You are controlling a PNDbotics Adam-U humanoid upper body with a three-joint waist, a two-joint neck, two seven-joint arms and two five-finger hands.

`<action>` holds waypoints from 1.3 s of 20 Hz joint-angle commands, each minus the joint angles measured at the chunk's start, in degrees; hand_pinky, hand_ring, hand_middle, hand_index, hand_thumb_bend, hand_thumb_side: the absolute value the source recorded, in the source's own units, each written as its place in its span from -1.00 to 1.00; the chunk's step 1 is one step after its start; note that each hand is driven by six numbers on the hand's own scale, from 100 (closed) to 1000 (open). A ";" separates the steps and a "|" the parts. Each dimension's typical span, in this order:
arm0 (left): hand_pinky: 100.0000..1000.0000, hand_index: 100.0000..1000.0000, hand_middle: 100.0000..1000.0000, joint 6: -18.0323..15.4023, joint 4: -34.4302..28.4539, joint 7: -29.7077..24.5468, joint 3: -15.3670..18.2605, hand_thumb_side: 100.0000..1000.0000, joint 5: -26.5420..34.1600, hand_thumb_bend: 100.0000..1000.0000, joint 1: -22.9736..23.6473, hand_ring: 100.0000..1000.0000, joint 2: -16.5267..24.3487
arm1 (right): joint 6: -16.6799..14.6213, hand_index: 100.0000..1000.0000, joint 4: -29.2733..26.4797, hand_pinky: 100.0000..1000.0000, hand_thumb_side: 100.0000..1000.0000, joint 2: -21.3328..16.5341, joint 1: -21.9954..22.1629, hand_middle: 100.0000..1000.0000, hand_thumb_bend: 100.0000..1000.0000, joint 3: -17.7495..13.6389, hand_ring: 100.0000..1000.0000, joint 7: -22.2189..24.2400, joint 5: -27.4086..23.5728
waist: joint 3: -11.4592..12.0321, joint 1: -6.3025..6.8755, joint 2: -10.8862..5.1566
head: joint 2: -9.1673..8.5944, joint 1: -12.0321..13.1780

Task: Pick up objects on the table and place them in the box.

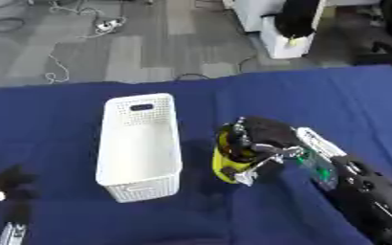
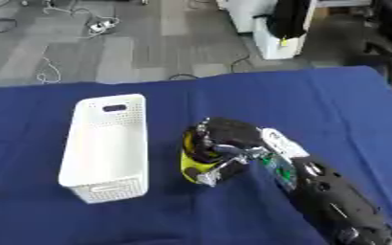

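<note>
A grey floor with white cables point(image 1: 82, 28) lies behind a table covered with a dark blue cloth point(image 1: 316, 95). At the lower left corner of the left eye view the left hand point(image 1: 5, 189) is held above the cloth; it looks dark and blurred, and I cannot tell if its fingers are straight or curled. To the right of it, well apart, stands a white box point(image 1: 141, 148) with small holes in its walls and a handle slot at its far end. The box looks empty inside. Just to the right of the box is the right hand point(image 2: 224, 143), which comes in from the lower right corner with its black arm. Its fingers are curled around a yellow object point(image 2: 189, 165), and the hand covers most of this object, so its exact shape is not clear. The object is beside the box, near its right wall, not inside it.
</note>
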 commanded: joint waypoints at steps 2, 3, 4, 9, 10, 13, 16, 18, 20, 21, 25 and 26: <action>0.74 0.86 0.40 -0.06 -1.22 -0.01 -0.08 0.64 0.24 -1.00 -0.14 0.26 0.39 | -0.02 -1.00 -2.10 -1.00 -0.01 -1.14 -0.83 -1.00 -0.89 -0.89 -1.00 4.16 -4.77 | -0.08 0.10 -0.96 | -0.75 -0.55; 0.74 0.86 0.40 -0.06 -1.23 0.00 -0.07 0.64 0.24 -1.00 -0.13 0.26 0.39 | -0.02 -1.00 -2.31 -1.00 -0.01 -1.15 -0.85 -1.00 -0.89 -1.10 -1.00 5.28 -6.06 | -0.09 0.10 -0.96 | -0.75 -0.53; 0.74 0.86 0.40 -0.05 -1.22 0.00 -0.06 0.64 0.23 -1.00 -0.08 0.25 0.37 | -0.02 -1.00 -2.66 -1.00 -0.02 -1.03 -0.90 -1.00 -0.90 -1.45 -1.00 6.27 -7.61 | -0.11 0.13 -0.97 | -0.75 -0.54; 0.74 0.86 0.39 -0.04 -1.13 0.01 -0.02 0.65 0.20 -1.00 0.29 0.26 0.24 | -0.02 -1.00 -5.36 -1.00 -0.07 -1.03 -1.76 -1.00 -0.93 -3.63 -1.00 12.69 -18.41 | -0.30 0.28 -1.10 | -0.77 -0.75; 0.74 0.86 0.39 -0.03 -1.06 0.00 -0.02 0.65 0.17 -1.00 0.59 0.26 0.25 | -0.02 -1.00 -6.08 -1.00 -0.08 -1.04 -2.19 -1.00 -0.93 -4.11 -1.00 14.04 -21.09 | -0.31 0.35 -1.15 | -0.76 -0.97; 0.74 0.86 0.39 -0.04 -0.87 0.07 0.09 0.66 0.06 -1.00 1.59 0.26 0.24 | -0.02 -1.00 -7.81 -1.00 -0.05 -1.43 -3.27 -1.00 -0.96 -5.45 -1.00 18.49 -29.18 | -0.32 0.53 -1.25 | -0.97 -1.49; 0.74 0.86 0.39 -0.03 -0.63 0.20 0.27 0.67 -0.12 -1.00 2.67 0.26 0.31 | -0.02 -1.00 -8.74 -1.00 -0.13 -1.70 -4.44 -1.00 -0.91 -6.32 -1.00 22.97 -35.61 | -0.27 0.69 -1.33 | -1.43 -1.91; 0.74 0.86 0.39 -0.07 -0.52 0.21 0.28 0.67 -0.21 -1.00 3.13 0.26 0.28 | -0.02 -1.00 -8.81 -1.00 -0.14 -1.89 -5.35 -1.00 -0.90 -6.59 -1.00 25.47 -38.68 | -0.07 0.79 -1.40 | -1.59 -2.19; 0.74 0.86 0.39 -0.11 -0.46 0.19 0.27 0.67 -0.25 -1.00 3.39 0.26 0.17 | -0.02 -1.00 -8.74 -1.00 -0.15 -2.15 -6.29 -1.00 -0.89 -6.61 -1.00 27.48 -41.07 | 0.30 0.86 -1.46 | -1.80 -2.47; 0.74 0.86 0.39 -0.15 -0.46 0.18 0.24 0.67 -0.21 -1.00 3.42 0.26 0.11 | -0.02 -1.00 -8.71 -1.00 -0.15 -2.31 -6.72 -1.00 -0.89 -6.58 -1.00 28.30 -42.04 | 0.53 0.86 -1.45 | -1.94 -2.62; 0.73 0.86 0.39 -0.25 -0.50 -0.13 -0.08 0.67 -0.13 -1.00 2.84 0.26 -0.01 | -0.02 -1.00 -8.65 -1.00 -0.16 -2.85 -8.32 -1.00 -0.87 -6.39 -1.00 30.73 -44.55 | 2.16 0.50 -1.00 | -2.96 -3.17; 0.73 0.86 0.39 -0.28 -0.50 -0.25 -0.20 0.67 -0.08 -1.00 2.59 0.26 -0.05 | -0.02 -1.00 -8.55 -1.00 -0.16 -2.93 -8.68 -1.00 -0.87 -6.37 -1.00 31.16 -44.90 | 2.65 0.32 -0.82 | -3.25 -3.28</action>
